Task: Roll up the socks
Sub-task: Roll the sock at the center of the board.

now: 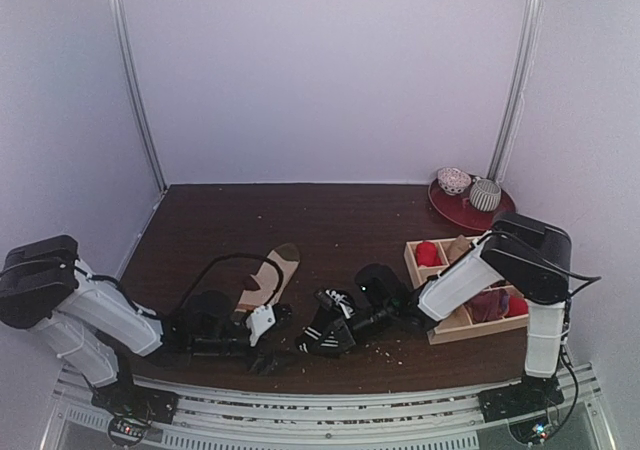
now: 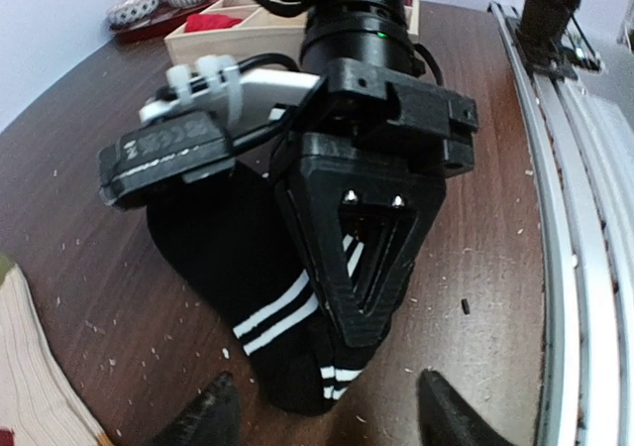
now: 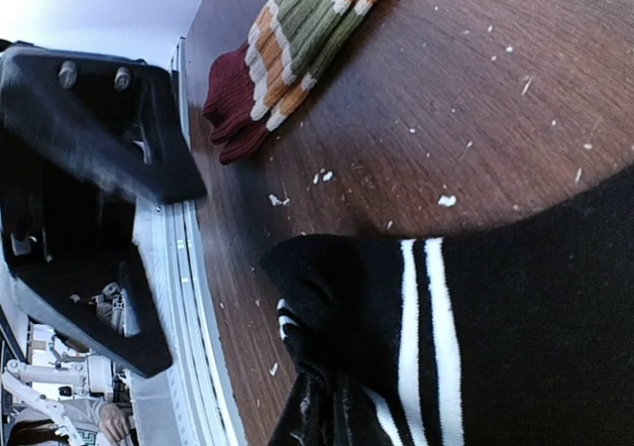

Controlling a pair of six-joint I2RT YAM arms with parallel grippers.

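Closest to the left wrist lens: tips of the left gripper (image 2: 332, 416), spread wide, gripping nothing. Cuff end of the black sock (image 2: 213, 253) lying just ahead of them, between the two tips, untouched as far as can be told. Placed astride that end, seemingly to take a second hold once closed.

Right gripper (image 2: 352, 317) clamped tight on the same sock near its white stripes. From its own wrist view, cloth bunched up between the shut fingers. Probably held so to anchor one end while the other arm starts the roll.

Black sock low on the near middle of the table (image 2: 89, 258), between the two arms. Tan sock (image 1: 270, 275) stretched out just beside it on the left, free of both grippers. Likely left there for pairing or a later turn.

Off to the right, a tray (image 1: 455, 332) with rolled bundles and a plate (image 1: 445, 210) with two balls, well apart from the work.

No roll formed yet; task judged near its start.
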